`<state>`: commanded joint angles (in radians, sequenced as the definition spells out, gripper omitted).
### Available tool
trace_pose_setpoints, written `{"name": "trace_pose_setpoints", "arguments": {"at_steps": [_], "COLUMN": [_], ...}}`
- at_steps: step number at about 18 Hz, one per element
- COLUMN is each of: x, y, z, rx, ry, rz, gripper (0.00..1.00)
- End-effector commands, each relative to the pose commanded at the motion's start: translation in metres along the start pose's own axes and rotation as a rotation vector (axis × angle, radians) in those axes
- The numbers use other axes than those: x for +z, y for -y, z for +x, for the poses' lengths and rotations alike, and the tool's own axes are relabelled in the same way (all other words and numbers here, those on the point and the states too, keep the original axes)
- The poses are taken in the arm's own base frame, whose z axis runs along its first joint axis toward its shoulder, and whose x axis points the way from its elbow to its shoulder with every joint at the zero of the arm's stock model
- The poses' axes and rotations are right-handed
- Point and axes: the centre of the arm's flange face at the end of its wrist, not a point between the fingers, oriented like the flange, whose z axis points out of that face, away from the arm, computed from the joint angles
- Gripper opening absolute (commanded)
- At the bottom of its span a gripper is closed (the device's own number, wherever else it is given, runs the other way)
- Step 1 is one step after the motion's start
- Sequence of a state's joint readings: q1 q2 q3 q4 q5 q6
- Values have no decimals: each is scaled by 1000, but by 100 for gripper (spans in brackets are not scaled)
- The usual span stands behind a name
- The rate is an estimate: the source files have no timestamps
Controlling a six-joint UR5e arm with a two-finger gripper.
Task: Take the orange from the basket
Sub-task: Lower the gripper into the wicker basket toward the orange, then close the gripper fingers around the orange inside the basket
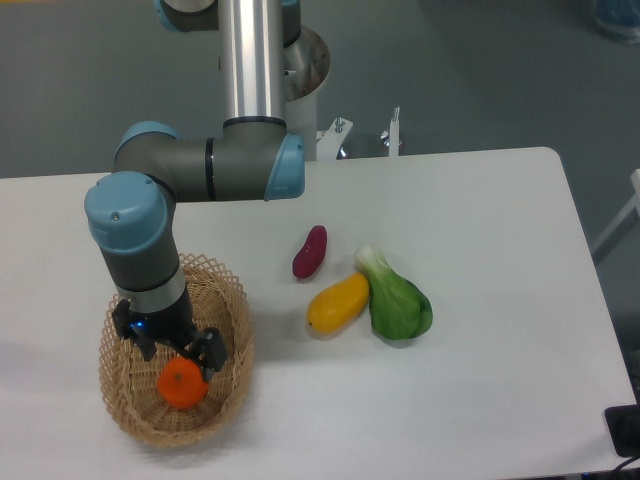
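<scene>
We see our two-finger gripper (180,362) open above the tan wicker basket (228,395), fingers well above the small round orange (183,385) at its six o'clock, not gripping it.

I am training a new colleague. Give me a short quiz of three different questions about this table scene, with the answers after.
1. True or false: the orange lies inside the basket.
2. Which item touches the yellow fruit on its right side?
A. the purple vegetable
B. the green leafy vegetable
C. the basket
3. Fill in: the claw is directly above the ____.

Key: 1 true; 2 B; 3 orange.
</scene>
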<state>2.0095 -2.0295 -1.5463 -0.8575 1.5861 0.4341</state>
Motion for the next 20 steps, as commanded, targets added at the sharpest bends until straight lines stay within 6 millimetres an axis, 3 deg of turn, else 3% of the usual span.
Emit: {"name": "trace_pose_setpoints", "arguments": {"at_steps": [8,14,17,19,20], "x": [0,19,51,53,63], "y": [-4,-9,-9,-7,-9], "z": [1,10,14,14,15], "rx": [-15,-13,-48,-45,-42], "ry": [-6,-24,-40,-42,-49], "rz": [-2,-36,-76,-75,-91], "gripper": [100,100,100,100,100]}}
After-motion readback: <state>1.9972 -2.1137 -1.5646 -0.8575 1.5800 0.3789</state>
